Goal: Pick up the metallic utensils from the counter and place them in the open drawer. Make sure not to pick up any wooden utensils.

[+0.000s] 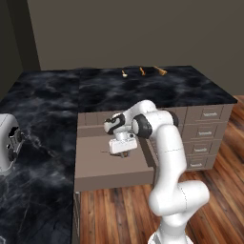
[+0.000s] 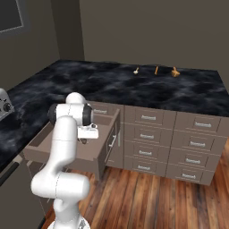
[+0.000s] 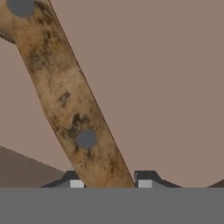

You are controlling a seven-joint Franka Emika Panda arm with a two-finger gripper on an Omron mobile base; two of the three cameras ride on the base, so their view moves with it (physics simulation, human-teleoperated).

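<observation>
While the arm reached down over the open drawer (image 1: 112,178), the gripper (image 1: 123,153) hung inside it, just above the taupe floor near the drawer's middle. In the hand view a mottled brown knife handle (image 3: 72,105) with grey rivets ran diagonally between the two fingertips (image 3: 146,178), which stood partly apart on either side of its lower end; whether they pressed on it could not be told, nor whether the knife lay on the drawer floor or hung above it. A thin dark sliver (image 1: 105,152) showed on the drawer floor just left of the gripper in the left base view, too small to identify. The rest of the drawer showed bare floor, with its walls well apart from the hand on every side and its front panel on the right.

Beyond the drawer, the black marbled counter (image 1: 143,88) stretched back to the wall. Near its far edge three small utensils lay in a row, apart from one another: a pale-headed one (image 1: 124,74) on the left, a slim orange fork (image 1: 142,71) in the middle and an orange-tan wooden spoon (image 1: 160,70) on the right. To the right of the drawer, closed narrower drawers (image 2: 197,143) lined the cabinet front.
</observation>
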